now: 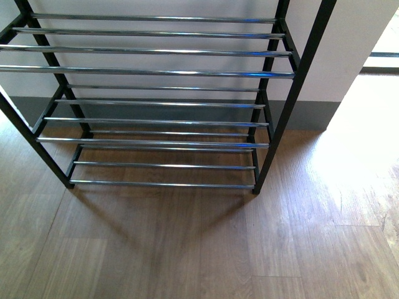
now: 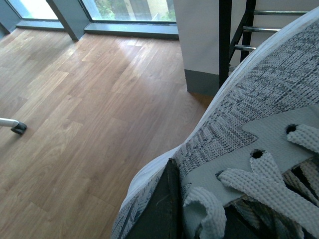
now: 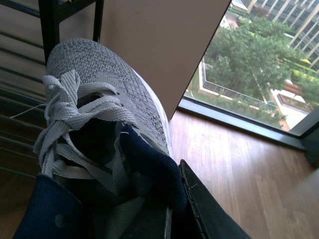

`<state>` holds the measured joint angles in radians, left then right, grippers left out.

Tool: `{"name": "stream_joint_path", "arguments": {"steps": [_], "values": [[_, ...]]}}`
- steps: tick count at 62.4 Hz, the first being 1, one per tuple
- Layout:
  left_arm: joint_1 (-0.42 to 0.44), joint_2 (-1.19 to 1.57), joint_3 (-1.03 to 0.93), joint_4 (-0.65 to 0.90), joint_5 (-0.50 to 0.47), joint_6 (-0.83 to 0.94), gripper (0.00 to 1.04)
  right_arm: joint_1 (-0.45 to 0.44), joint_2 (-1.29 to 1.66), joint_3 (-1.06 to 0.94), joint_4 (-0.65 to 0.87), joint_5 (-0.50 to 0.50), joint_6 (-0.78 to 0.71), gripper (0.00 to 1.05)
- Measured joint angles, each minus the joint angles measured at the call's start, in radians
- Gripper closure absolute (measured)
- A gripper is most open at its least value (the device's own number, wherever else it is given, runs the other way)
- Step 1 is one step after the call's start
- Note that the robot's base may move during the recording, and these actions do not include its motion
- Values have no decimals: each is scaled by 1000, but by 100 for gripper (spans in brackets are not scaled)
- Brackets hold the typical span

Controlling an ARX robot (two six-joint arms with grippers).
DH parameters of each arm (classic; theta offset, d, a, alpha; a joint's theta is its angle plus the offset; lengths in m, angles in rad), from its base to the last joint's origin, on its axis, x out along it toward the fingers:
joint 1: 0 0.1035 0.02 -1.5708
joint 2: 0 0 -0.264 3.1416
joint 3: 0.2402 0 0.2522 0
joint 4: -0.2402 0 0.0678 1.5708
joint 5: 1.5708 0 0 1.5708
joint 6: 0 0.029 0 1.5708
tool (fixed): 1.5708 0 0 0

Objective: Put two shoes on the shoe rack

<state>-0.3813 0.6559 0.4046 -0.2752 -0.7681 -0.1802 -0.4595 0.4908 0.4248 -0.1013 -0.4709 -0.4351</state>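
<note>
Two likely light, squashy sneakers sit pinched near the collar, left sneaker (image 2: pixel 249 99) in left fingers (image 2: pixel 162 211), right sneaker (image 3: pixel 94 64) in right fingers (image 3: pixel 209 219).

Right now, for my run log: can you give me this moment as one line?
left gripper: shut on sneaker | right gripper: shut on other sneaker | rack: no shoes on visible shelves

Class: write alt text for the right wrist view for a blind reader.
A grey knit sneaker with white laces and a navy collar fills the frame, a black gripper finger pressed to its side. Behind are the shoe rack, wooden floor and a window onto trees.
</note>
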Motion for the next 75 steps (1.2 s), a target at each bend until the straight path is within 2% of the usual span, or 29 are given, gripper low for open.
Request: {"name": "stream_joint_path", "arguments": {"steps": [9, 18, 29, 38, 51, 75], "values": [[-3, 0, 0, 0, 9, 0, 104, -4, 2, -2, 0, 19, 0, 104], [1, 0, 0, 0, -14, 0, 104, -1, -2, -2, 0, -5, -3, 104], [-2, 1, 0, 0, 11, 0, 104, -1, -1, -3, 0, -3, -3, 104], [3, -2, 0, 0, -19, 0, 104, 0, 1, -3, 0, -1, -3, 104], [-1, 0, 0, 0, 12, 0, 104, 0, 0, -4, 0, 0, -3, 104], [0, 0, 0, 0, 2, 0, 104, 0, 0, -4, -1, 2, -3, 104]]}}
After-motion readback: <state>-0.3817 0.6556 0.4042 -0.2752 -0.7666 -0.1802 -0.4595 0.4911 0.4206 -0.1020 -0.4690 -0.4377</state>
